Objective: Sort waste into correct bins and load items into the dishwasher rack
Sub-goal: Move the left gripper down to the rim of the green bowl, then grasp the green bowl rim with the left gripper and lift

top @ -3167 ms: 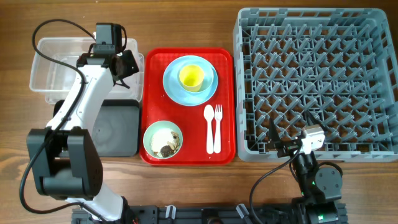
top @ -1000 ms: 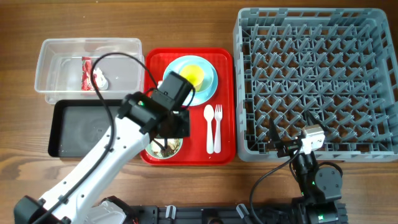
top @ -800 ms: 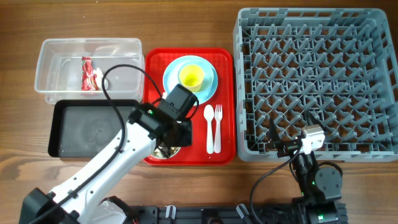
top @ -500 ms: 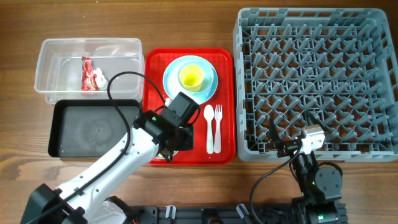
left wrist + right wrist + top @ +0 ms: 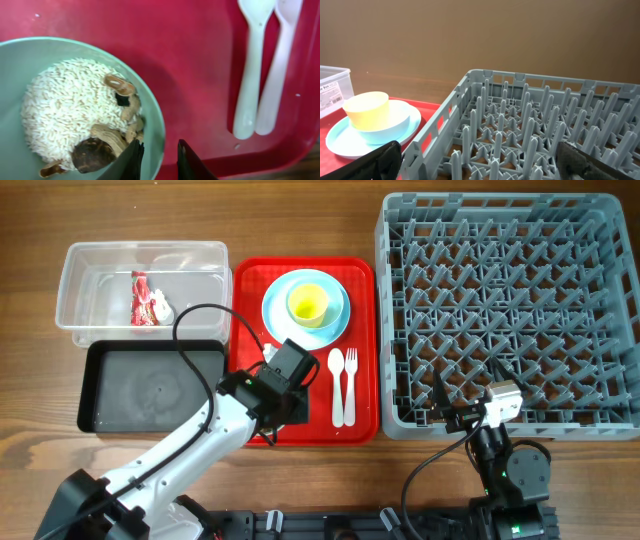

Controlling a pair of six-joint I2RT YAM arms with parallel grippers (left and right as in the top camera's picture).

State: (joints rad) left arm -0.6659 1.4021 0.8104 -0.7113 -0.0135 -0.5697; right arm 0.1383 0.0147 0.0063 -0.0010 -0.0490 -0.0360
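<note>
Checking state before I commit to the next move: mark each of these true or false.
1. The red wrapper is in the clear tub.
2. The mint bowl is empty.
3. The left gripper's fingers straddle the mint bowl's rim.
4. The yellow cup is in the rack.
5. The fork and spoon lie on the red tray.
1. True: the red wrapper lies in the clear tub.
2. False: the mint bowl holds rice and brown bits.
3. True: the left gripper has one finger inside the rim and one outside.
4. False: the yellow cup stands in the pale blue bowl on the plate, not in the rack.
5. True: the fork and spoon lie side by side on the red tray.
</note>
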